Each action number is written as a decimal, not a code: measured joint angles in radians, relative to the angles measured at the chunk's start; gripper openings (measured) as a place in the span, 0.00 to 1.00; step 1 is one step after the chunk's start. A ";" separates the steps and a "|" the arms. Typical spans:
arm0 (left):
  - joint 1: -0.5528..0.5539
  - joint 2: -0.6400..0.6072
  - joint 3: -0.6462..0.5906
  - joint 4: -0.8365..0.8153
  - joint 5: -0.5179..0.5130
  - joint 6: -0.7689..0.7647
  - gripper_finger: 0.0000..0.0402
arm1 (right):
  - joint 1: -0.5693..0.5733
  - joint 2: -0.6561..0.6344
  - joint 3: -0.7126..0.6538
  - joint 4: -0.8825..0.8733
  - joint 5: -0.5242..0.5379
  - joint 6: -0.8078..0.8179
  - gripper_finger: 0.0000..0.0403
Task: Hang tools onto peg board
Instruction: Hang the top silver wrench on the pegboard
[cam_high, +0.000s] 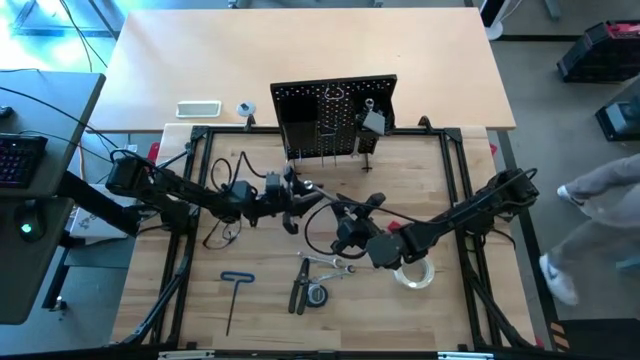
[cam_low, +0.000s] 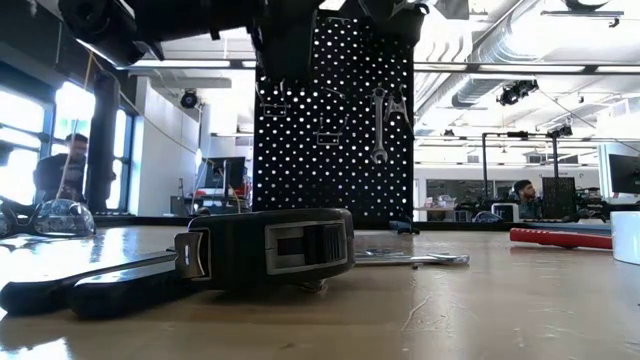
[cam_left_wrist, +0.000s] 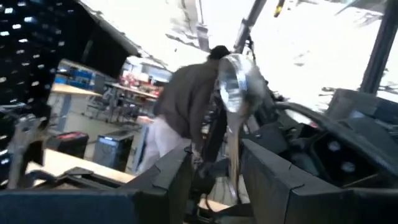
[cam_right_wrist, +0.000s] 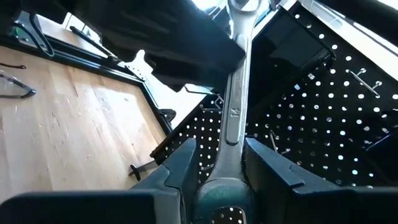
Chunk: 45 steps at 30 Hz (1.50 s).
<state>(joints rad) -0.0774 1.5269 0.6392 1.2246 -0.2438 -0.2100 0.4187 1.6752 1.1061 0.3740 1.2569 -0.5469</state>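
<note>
Progress early: one silver wrench hangs on black perforated peg board; right gripper clamps a silver wrench, left is still open around its other end, other tools lie near table's front edge.

Wooden tabletop, carrying: T-handle hex key near front-left corner; pliers, tape measure, wrench front-centre; clear tape roll toward right edge; safety glasses left.

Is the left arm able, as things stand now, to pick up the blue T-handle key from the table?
Probably not right away. The left gripper is part open around a wrench, so it has no free grip. The T-handle key itself lies uncovered on the table.
</note>
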 joint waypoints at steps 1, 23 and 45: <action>0.003 0.000 0.000 -0.002 -0.005 -0.003 0.32 | 0.000 0.000 0.000 0.005 -0.001 -0.002 0.26; 0.043 0.000 0.001 0.010 0.116 -0.016 0.04 | -0.039 0.006 0.000 -0.043 -0.138 0.106 0.26; 0.076 -0.002 -0.001 -0.232 0.325 0.199 0.00 | -0.039 -0.001 0.000 -0.507 -0.447 0.739 0.54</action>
<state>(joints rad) -0.0014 1.5249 0.6384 0.9930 0.0808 -0.0105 0.3796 1.6741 1.1061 -0.1328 0.8104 0.1917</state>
